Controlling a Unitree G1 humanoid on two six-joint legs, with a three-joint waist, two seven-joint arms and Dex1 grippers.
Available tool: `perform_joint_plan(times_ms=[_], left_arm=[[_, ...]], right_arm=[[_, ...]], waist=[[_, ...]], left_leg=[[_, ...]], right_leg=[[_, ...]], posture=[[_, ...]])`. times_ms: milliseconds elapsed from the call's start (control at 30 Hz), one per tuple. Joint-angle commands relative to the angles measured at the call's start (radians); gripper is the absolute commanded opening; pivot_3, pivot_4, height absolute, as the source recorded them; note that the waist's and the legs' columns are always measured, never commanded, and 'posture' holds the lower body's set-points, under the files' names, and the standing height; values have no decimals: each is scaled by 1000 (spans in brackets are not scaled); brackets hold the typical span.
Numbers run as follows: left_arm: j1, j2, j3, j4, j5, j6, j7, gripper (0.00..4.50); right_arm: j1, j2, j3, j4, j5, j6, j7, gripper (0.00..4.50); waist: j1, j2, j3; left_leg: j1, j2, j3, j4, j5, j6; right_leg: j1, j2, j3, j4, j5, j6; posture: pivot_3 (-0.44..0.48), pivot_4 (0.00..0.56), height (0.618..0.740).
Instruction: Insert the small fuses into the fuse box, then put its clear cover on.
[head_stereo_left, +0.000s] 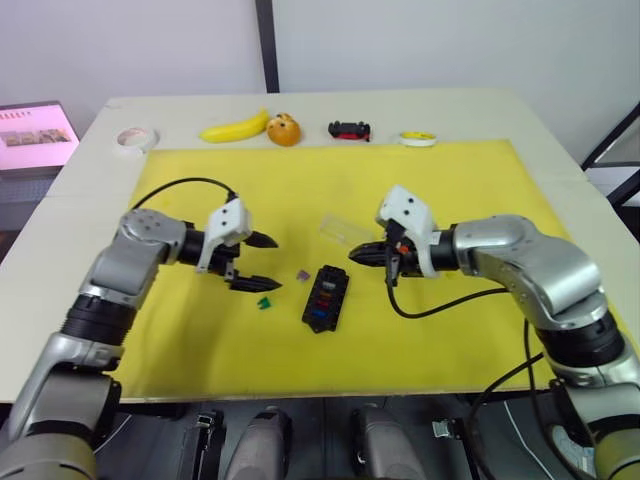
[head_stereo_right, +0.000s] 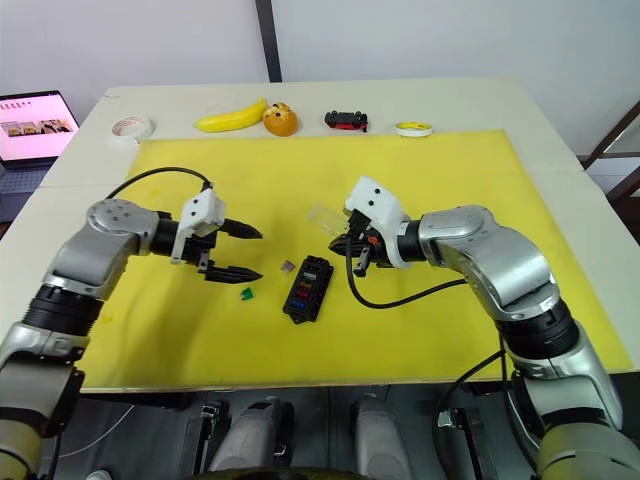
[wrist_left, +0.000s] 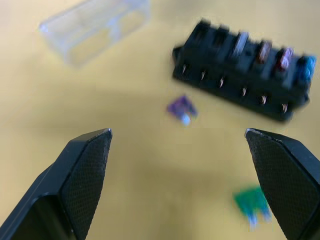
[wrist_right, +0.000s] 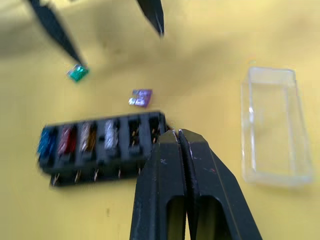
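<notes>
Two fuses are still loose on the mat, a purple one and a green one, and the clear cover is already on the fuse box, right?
Not quite. The purple fuse and green fuse do lie loose, but the clear cover is not on the fuse box; it lies on the yellow mat apart from it, as the right wrist view shows.

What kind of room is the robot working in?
Probably a lab or test room, not a home. The pale table has a yellow mat as a work area, practice things like a banana and toy car wait along the back, and a laptop sits beside it.
</notes>
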Motion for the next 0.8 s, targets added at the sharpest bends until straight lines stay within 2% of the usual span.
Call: perform_joint_plan(times_ms=[33,133,267,367,600,700,800], left_arm=[[69,77,56,-91,-84,119,-58,4500],[141,135,111,-151,-189,283,-78,4500],[209,183,172,-197,-319,482,-84,4500],[239,205,221,-199,-416,635,-70,4500],[214,188,238,-119,-525,885,-1,4500],[168,164,227,-51,-555,1000,38,4500],[146,145,205,-8,-557,1047,59,4500]], right_arm=[[30,-99,-18,-113,-33,-116,62,71],[58,-173,-67,-174,-5,-154,112,71],[48,-219,-132,-217,72,-135,163,71],[34,-235,-153,-221,97,-132,174,928],[25,-267,-171,-241,129,-122,177,4461],[10,-283,-183,-256,156,-102,178,4461],[-16,-304,-208,-265,185,-87,188,4461]], waist=[[-1,0,0],[-1,0,0],[1,0,0],[1,0,0],[3,0,0],[3,0,0],[1,0,0]], left_leg=[[0,0,0,0,0,0],[0,1,0,0,0,1],[0,3,0,0,0,1],[0,3,0,0,0,1],[0,3,0,0,0,1],[0,3,0,0,0,1],[0,2,0,0,0,1]], right_leg=[[0,0,0,0,0,0],[0,0,0,-1,0,0],[1,0,0,0,0,0],[1,0,0,-1,0,0],[1,-1,0,0,0,0],[1,0,0,0,0,0],[1,-1,0,0,0,0]], posture=[[0,150,740],[0,150,740],[0,150,740],[0,150,740],[0,150,740],[0,150,740],[0,150,740]])
